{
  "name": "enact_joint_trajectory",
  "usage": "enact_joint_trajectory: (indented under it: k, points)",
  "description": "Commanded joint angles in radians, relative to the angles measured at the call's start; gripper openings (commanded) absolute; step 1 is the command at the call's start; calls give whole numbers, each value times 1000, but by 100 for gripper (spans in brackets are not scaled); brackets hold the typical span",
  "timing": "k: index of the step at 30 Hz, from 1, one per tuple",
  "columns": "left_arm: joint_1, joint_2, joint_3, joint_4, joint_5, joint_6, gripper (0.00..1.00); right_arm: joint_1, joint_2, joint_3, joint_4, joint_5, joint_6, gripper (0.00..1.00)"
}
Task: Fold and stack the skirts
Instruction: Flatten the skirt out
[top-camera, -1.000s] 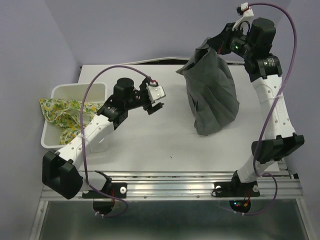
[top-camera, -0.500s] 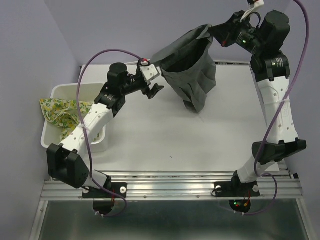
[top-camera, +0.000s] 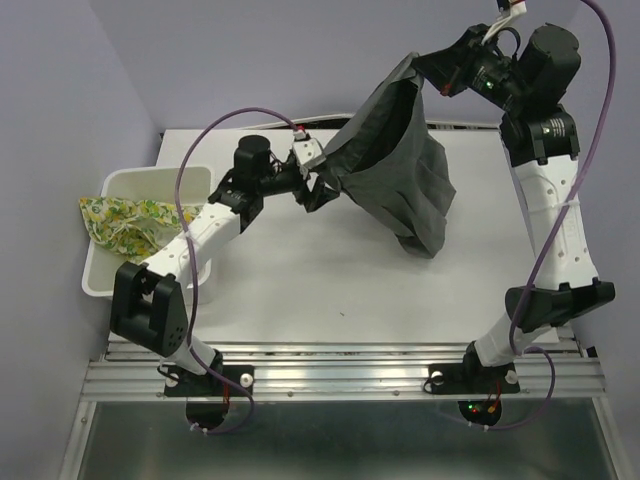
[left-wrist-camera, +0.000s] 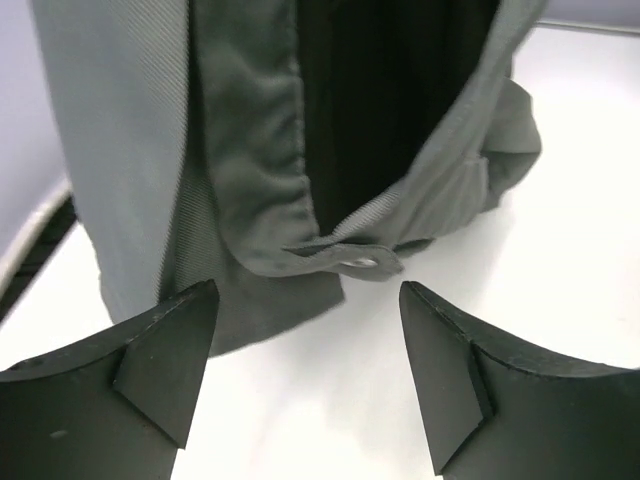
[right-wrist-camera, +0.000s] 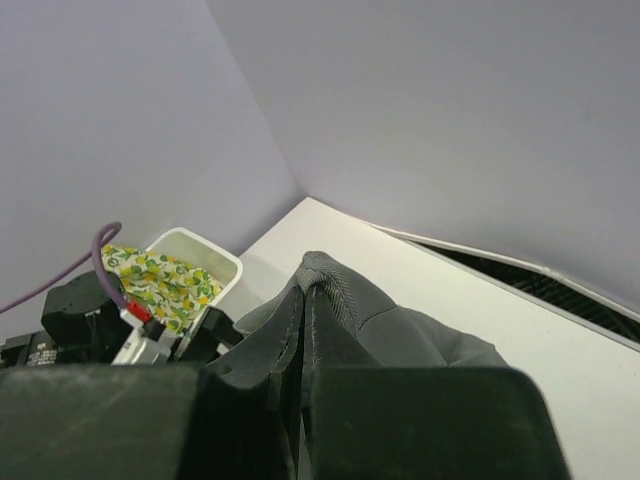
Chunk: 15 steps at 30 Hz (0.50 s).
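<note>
My right gripper (top-camera: 428, 72) is shut on the waistband of the grey skirt (top-camera: 400, 170) and holds it high above the back of the table, so the skirt hangs open. The pinched band shows in the right wrist view (right-wrist-camera: 325, 285). My left gripper (top-camera: 318, 180) is open at the skirt's lower left edge. In the left wrist view the grey skirt (left-wrist-camera: 250, 170) and its waist tab hang just beyond the open fingers (left-wrist-camera: 165, 350), with nothing between them. The lemon-print skirt (top-camera: 125, 222) lies in the white basket (top-camera: 150, 178) at the left and also shows in the right wrist view (right-wrist-camera: 160, 285).
The white table (top-camera: 330, 290) ends at a metal rail at the near edge. Purple cables loop above both arms. A wall and a dark gap run along the table's back edge (right-wrist-camera: 520, 280).
The right gripper lifted the grey skirt off the table and swung it left, then slightly back right. The left arm reached toward the back and now sits at the skirt's hanging edge.
</note>
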Motion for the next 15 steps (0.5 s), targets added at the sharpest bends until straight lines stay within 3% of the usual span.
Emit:
enact_joint_trajectory:
  k: [1, 7, 9, 15]
  points:
    - [-68, -32, -71, 81, 125, -100, 83, -6, -3, -1, 116, 49, 43, 1]
    - [-131, -39, -100, 95, 164, -199, 81, -6, 3, -5, 126, 112, 76, 1]
    - [-134, -40, -122, 167, 147, -288, 81, -6, 2, -7, 127, 111, 81, 1]
    - [-82, 24, -73, 265, -5, -449, 86, -6, -28, -28, 135, 97, 73, 1]
